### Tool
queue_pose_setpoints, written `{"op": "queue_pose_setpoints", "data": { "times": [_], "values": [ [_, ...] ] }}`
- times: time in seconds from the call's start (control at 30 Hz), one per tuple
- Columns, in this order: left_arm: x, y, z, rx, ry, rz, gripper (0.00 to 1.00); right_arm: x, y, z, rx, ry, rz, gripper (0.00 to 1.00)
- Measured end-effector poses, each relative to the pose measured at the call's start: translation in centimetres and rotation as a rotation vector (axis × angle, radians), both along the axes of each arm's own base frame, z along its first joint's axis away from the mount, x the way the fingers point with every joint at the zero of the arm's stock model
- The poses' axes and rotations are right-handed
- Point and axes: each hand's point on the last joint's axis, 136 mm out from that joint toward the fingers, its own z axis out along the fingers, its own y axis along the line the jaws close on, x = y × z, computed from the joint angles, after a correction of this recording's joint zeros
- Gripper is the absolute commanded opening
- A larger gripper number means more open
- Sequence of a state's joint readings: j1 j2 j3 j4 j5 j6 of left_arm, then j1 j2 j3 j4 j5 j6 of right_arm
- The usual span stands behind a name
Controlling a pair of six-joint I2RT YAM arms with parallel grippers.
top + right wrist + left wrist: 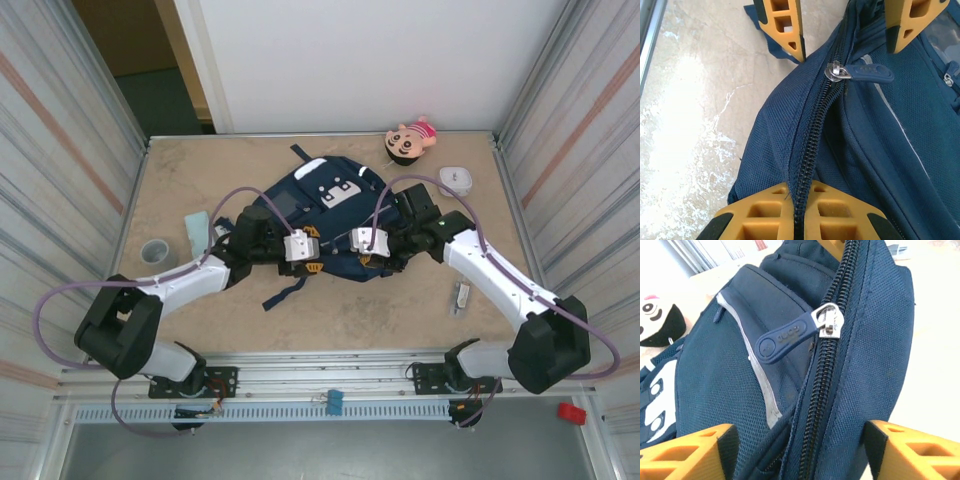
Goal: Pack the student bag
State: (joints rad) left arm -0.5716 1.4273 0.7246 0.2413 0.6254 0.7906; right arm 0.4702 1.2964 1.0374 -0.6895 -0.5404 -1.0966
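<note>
The tabletop (400,310) carried the bag (320,215) dead centre, and both my arms were bent in over its near edge. My right fingers (799,215) were pinched tight together on the zip seam, clamping fabric and teeth so the bag couldn't slide. My left fingers (316,250) stood well apart and held nothing, one on either side of that same seam, with the slider just ahead of them. The zip (812,145) looked meshed from the slider to my left fingers, so I judged the job was running it open for packing. To do that well, I'd bring the left fingers onto the pull tab (870,73), which stuck out sideways from the slider (836,72). I'd nip it near its root, then draw along the teeth rather than upward, right side holding the seam taut.
</note>
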Motion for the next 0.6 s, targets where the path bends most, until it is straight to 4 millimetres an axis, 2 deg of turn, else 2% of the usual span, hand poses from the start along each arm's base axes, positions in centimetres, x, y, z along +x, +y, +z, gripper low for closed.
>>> {"op": "queue_pose_setpoints", "data": {
  "times": [0.03,0.1,0.13,0.2,0.23,0.3,0.37,0.47,0.6],
  "values": [
    [0.0,-0.2,0.1,0.000,-0.004,-0.006,0.53,0.0,0.0,0.1,0.007,0.003,-0.003,0.00],
    [0.2,-0.5,-0.1,0.001,-0.021,-0.018,0.26,0.2,-0.1,0.4,0.021,0.004,-0.017,0.00],
    [0.2,-0.6,-0.2,0.000,-0.025,-0.025,0.17,0.3,-0.1,0.5,0.024,0.005,-0.024,0.01],
    [0.1,-0.9,-0.5,-0.004,-0.047,-0.043,0.00,0.6,-0.4,0.5,0.032,0.017,-0.055,0.08],
    [0.0,-1.0,-0.5,-0.010,-0.052,-0.053,0.00,0.7,-0.6,0.5,0.037,0.027,-0.077,0.15],
    [-0.3,-1.1,-0.8,-0.018,-0.084,-0.061,0.00,0.9,-0.8,0.6,0.061,0.079,-0.150,0.35],
    [-0.7,-1.2,-1.6,-0.009,-0.096,-0.061,0.00,1.3,-0.7,1.4,0.100,0.142,-0.262,0.41],
    [-1.1,-1.3,-3.1,0.016,-0.108,-0.057,0.00,2.2,-0.4,3.3,0.157,0.282,-0.481,0.56],
    [-0.9,-1.5,-3.2,0.006,-0.146,-0.047,0.00,2.4,0.8,5.5,0.213,0.419,-0.719,0.69]
  ]
}}
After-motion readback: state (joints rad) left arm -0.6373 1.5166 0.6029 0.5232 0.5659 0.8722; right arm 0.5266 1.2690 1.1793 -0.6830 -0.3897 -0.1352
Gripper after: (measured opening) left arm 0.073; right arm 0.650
